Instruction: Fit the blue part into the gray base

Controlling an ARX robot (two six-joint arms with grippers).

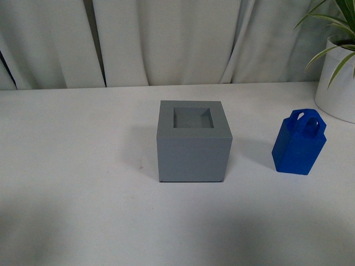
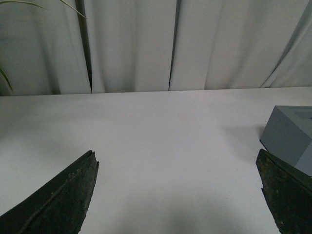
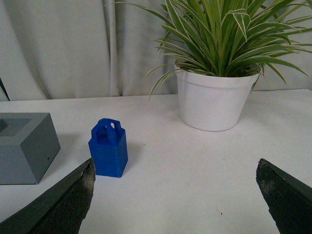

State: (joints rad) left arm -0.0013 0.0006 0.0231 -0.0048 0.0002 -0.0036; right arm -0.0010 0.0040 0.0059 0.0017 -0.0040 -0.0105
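Observation:
The gray base (image 1: 193, 143) stands on the white table near the middle, its square recess up and empty. The blue part (image 1: 299, 143) stands upright to its right, apart from it, loop handle on top. No arm shows in the front view. My left gripper (image 2: 178, 195) is open and empty above bare table, with a corner of the gray base (image 2: 291, 137) beside one finger. My right gripper (image 3: 175, 195) is open and empty, with the blue part (image 3: 109, 148) ahead near one finger and the gray base (image 3: 24, 146) to its left.
A white pot (image 1: 337, 83) with a green plant stands at the back right, close behind the blue part; it also shows in the right wrist view (image 3: 217, 97). Pale curtains (image 1: 166, 39) hang behind the table's far edge.

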